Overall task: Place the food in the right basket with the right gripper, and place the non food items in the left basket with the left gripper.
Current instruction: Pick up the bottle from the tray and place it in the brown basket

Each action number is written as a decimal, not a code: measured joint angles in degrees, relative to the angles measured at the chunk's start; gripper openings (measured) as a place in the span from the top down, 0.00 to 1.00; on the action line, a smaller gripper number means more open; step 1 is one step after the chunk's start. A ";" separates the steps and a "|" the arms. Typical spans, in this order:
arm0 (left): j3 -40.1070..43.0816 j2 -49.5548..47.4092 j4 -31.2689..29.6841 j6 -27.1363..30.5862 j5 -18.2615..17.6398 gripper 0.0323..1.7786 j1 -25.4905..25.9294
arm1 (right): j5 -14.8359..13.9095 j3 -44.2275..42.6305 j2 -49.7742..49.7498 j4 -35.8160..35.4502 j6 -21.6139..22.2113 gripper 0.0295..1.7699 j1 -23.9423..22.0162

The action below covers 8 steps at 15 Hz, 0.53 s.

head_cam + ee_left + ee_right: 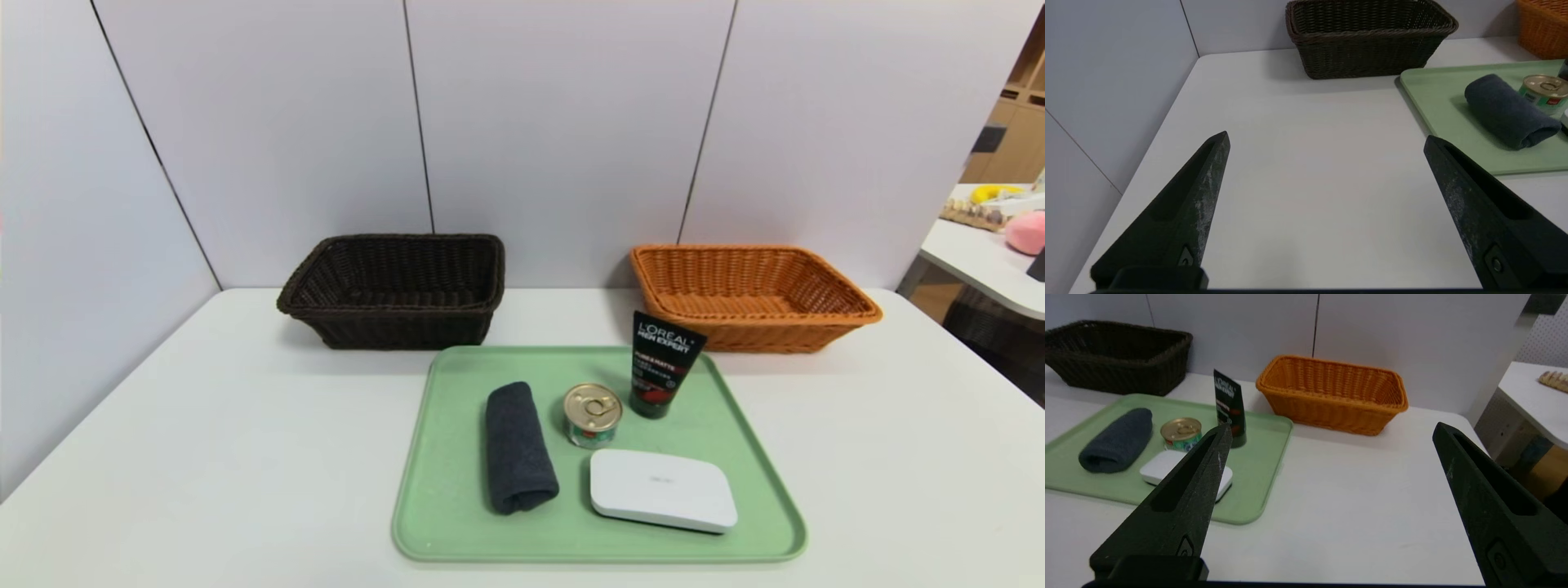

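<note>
Food here means the small tin can [593, 415] with the gold pull-ring lid, standing upright near the middle of the green tray [457, 523] on the white table [204, 457]. Around it on the tray lie the rolled dark grey cloth [518, 447] just beside it on the left, the black L'Oreal tube [660, 364] standing on its cap just behind and to the right, and the flat white box [663, 489] in front. Neither arm shows in the head view. In the left wrist view the can is almost wholly in view at the frame edge, and only slivers of the tube and box appear there. In the right wrist view one finger covers part of the white box. The left gripper [1327, 139] hangs over bare table to the left of the tray, jaws spread wide and holding nothing, well apart from the cloth. The right gripper [1333, 430] is likewise wide open and empty, over bare table to the right of the tray, well apart from the can. Behind the tray stand the dark brown basket [392, 290] on the left and the orange-tan basket [751, 296] on the right; the tube's top overlaps the orange basket's front wall in the head view.
</note>
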 joint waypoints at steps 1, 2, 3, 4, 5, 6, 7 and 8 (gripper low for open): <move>-3.11 3.39 -1.01 0.00 -0.30 0.05 -0.02 | 0.87 -4.19 3.52 0.22 0.09 0.04 0.00; -5.99 6.64 -2.34 0.00 -0.88 0.05 -0.07 | 1.94 -8.47 7.14 0.50 0.17 0.04 0.00; -8.72 9.87 -3.52 0.02 -1.44 0.05 -0.07 | 3.01 -13.48 11.11 0.96 0.26 0.04 0.00; -11.50 13.35 -4.46 0.05 -1.82 0.05 -0.07 | 4.04 -17.90 14.82 2.04 0.30 0.04 0.00; -14.08 16.32 -5.01 0.05 -2.01 0.05 -0.07 | 4.78 -22.06 18.25 3.25 0.35 0.04 0.00; -16.62 19.49 -5.29 0.05 -2.12 0.05 -0.07 | 5.35 -25.86 22.13 4.52 0.44 0.04 0.00; -19.32 22.97 -5.42 0.10 -2.15 0.05 -0.07 | 5.85 -28.51 25.66 4.94 0.46 0.04 0.02; -21.69 26.03 -5.62 0.07 -2.17 0.05 -0.07 | 6.73 -30.40 29.00 4.72 0.55 0.04 0.04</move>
